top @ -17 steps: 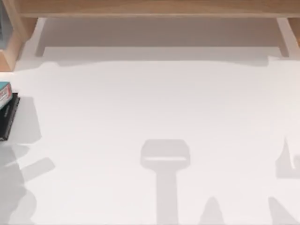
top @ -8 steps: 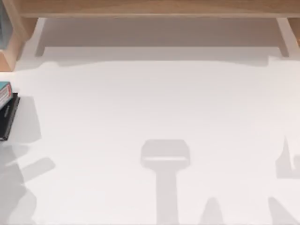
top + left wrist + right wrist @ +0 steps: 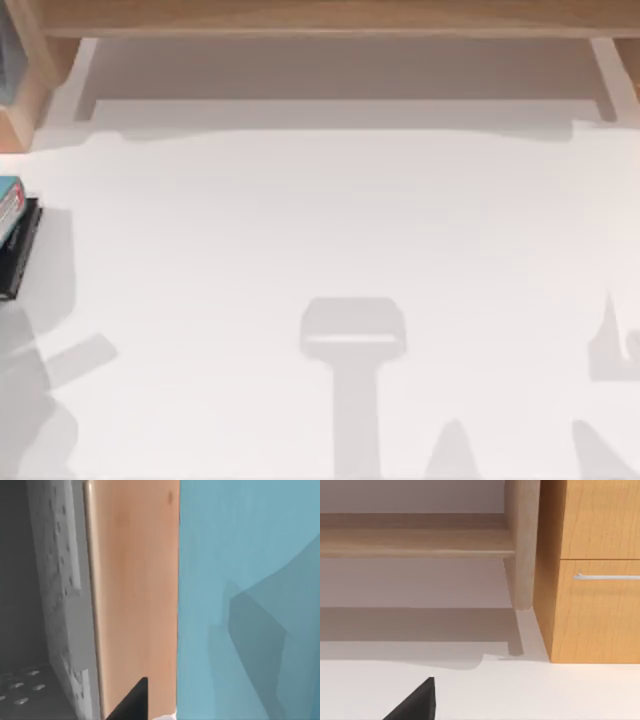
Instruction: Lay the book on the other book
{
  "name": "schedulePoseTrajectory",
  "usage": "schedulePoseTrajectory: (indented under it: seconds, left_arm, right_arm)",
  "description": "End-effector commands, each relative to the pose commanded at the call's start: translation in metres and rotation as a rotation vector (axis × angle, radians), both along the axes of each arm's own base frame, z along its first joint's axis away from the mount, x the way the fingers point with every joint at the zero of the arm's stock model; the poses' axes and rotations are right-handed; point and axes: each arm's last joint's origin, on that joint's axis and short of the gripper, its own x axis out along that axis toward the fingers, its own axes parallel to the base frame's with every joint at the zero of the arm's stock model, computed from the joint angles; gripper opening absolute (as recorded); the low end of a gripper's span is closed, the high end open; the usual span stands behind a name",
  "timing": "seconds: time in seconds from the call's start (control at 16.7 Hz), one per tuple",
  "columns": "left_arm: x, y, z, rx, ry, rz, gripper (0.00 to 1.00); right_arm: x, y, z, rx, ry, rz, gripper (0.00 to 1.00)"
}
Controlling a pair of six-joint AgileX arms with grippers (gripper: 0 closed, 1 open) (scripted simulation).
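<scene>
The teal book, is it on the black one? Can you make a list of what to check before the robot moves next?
1. Teal-blue book sits over black book at the table's left edge: ok.
2. Edges lined up: cannot tell, both are cut off.
3. Teal cover lying flat: cannot tell.
4. Left tool's grip on it: cannot tell.
5. Teal book clear of the wooden panel beside it: cannot tell.
</scene>
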Motion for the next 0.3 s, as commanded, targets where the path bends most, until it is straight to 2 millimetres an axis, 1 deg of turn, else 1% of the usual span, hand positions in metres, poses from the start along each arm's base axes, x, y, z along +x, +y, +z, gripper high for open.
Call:
schedulePoseTrajectory:
  seconds: [0.3]
  left_arm:
    - [0.0000,0.0000,0.0000,0.000,0.000,0.000,1.00]
  right_arm:
    - [0.0000,0.0000,0.0000,0.000,0.000,0.000,1.00]
